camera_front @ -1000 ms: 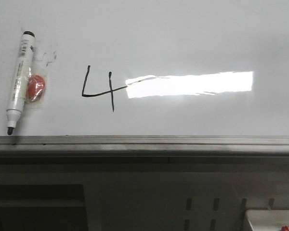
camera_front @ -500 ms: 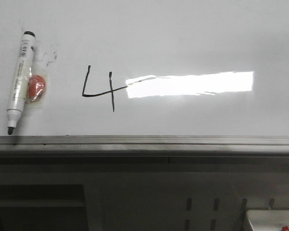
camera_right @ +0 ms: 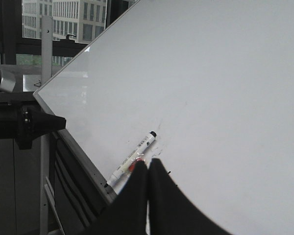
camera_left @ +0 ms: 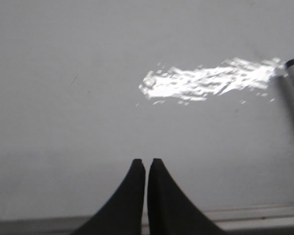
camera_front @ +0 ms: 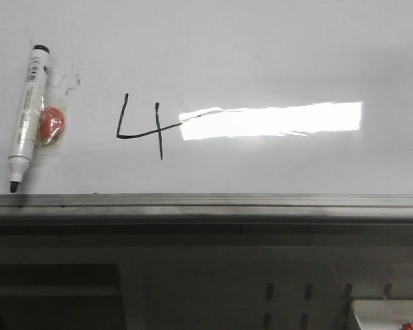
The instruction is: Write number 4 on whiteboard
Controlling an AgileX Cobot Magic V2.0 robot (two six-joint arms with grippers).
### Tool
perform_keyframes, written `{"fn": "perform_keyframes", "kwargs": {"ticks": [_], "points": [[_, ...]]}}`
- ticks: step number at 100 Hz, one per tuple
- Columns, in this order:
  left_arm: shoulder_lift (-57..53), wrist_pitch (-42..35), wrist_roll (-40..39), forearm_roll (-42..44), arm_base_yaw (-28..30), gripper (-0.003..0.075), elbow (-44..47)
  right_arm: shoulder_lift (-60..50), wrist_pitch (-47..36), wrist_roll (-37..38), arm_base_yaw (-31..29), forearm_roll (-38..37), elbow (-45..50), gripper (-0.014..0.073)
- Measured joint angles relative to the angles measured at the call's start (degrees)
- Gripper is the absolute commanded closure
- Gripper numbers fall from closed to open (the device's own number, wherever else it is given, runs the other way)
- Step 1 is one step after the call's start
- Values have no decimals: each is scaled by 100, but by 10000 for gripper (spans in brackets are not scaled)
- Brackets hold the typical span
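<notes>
One number 4 (camera_front: 143, 126) marks the whiteboard (camera_front: 261, 41).

- There was one whiteboard (camera_front: 275, 41).
- One number 4 (camera_front: 141, 127) was written on it.
- One marker (camera_front: 26, 117) lay on the board.
- One small orange thing (camera_front: 51, 126) was beside the marker.
- Two grippers were seen, the left gripper (camera_left: 146, 164) and the right gripper (camera_right: 147, 164).

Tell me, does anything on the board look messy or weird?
A little. The marker lies uncapped on the whiteboard, its bare tip by the bottom rail, with faint dark smudges beside it. The number 4 is lopsided, its top left open.
</notes>
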Motion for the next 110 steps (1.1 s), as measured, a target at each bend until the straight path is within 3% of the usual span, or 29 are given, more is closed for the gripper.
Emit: {"fn": "perform_keyframes", "kwargs": {"ticks": [28, 110], "points": [[-136, 1078, 0, -91, 252, 741, 2, 0, 0, 0, 0, 0, 0, 658], [-136, 1089, 0, -98, 252, 741, 2, 0, 0, 0, 0, 0, 0, 658]]}}
